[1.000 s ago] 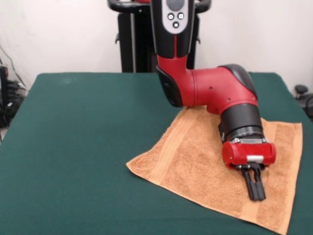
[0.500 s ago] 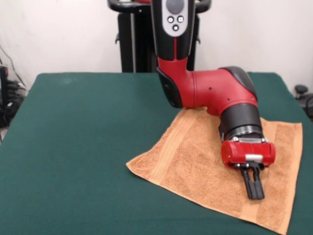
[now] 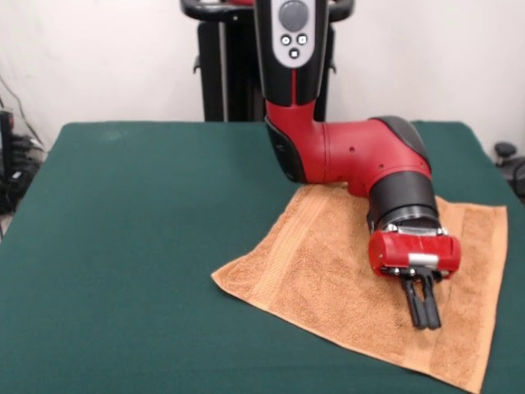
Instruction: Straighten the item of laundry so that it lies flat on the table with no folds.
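Observation:
The orange-tan terry towel (image 3: pixel 328 271) lies spread flat on the dark green table (image 3: pixel 131 246) at the right side of the front view, turned at an angle. Woven bands run near its left and right edges. My gripper (image 3: pixel 422 316) hangs over the towel's right half, its black fingers (image 3: pixel 417 305) pressed together and empty. The red and black arm (image 3: pixel 361 156) reaches down from the top and hides part of the towel's far edge. The towel's near right corner reaches the picture's bottom edge.
The robot's black pedestal (image 3: pixel 225 74) stands behind the table's far edge. Dark cables and gear (image 3: pixel 12 164) sit off the table's left side, and a black object (image 3: pixel 509 160) off its right side. The table's left half is bare green cloth.
The gripper has risen slightly and drawn back a little toward the pedestal. The towel has not moved.

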Robot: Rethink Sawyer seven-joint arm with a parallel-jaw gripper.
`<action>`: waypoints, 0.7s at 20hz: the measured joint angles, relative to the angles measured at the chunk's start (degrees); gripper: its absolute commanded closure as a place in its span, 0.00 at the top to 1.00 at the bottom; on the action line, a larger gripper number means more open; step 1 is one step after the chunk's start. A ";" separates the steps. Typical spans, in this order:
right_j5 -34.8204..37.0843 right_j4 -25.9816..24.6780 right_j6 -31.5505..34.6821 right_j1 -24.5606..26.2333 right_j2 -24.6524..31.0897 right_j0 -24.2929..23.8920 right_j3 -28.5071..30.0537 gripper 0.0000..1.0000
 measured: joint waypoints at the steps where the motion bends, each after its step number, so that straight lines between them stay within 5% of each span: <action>1: 0.02 0.21 0.00 0.00 0.00 0.00 0.00 0.00; 14: 0.09 0.46 0.00 -0.05 0.00 0.00 0.00 0.00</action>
